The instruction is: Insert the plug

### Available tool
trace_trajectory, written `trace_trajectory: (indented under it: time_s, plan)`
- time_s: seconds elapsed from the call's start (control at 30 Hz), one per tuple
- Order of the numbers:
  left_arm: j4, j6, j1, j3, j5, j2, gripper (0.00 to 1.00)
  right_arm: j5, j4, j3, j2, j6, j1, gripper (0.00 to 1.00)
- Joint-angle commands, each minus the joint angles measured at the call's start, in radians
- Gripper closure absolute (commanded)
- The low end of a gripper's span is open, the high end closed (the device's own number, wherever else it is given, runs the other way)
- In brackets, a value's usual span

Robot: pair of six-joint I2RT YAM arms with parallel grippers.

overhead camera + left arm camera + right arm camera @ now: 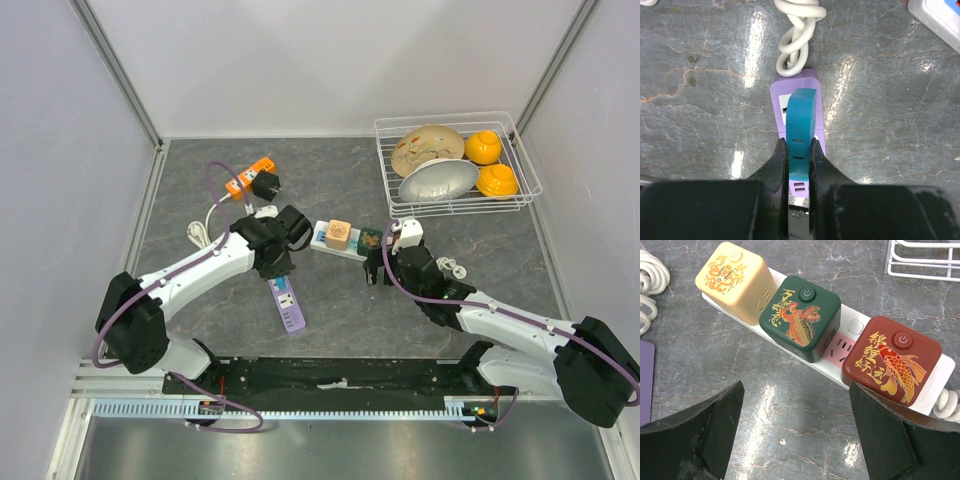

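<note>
Two arms reach over the grey surface [340, 180], and a wire basket [445, 118] of dishes sits in the upper right of the overhead frame. The left hand [799, 145] is pinched narrow on a teal plug [801, 115], directly above the purple power strip [795, 80], which lies low and left of centre in that frame. The right hand [795, 405] stands wide and holds nothing, hovering by the white power strip [935, 382] at centre.

The step in hand looks like seating the plug. Done well, the left hand holds the plug square to the strip, lines the pins with the socket and presses straight down without twisting. The light strip may slide, so the free right hand could brace it.

The left wrist view shows the plug over the socket face and the white cord [797, 35] knotted at the strip's far end; whether the pins have entered is hidden. Only the right wrist view shows all three cube adapters: cream [730, 275], green [800, 315] and red [892, 360].
</note>
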Motion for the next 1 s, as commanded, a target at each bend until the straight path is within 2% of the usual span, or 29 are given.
trace_trajectory:
  time_s: [0.0, 0.63, 0.97]
  plan:
    - [-0.054, -0.066, -0.018, 0.041, -0.063, 0.012, 0.98, -0.004, 0.031, -0.009, 0.001, -0.009, -0.004, 0.06]
    - [-0.061, -0.078, -0.024, 0.106, -0.116, 0.081, 0.98, -0.008, 0.032, -0.011, 0.001, -0.012, -0.004, 0.06]
    - [-0.061, -0.076, -0.029, 0.100, -0.095, 0.103, 0.98, -0.010, 0.034, -0.012, 0.001, -0.013, -0.004, 0.06]
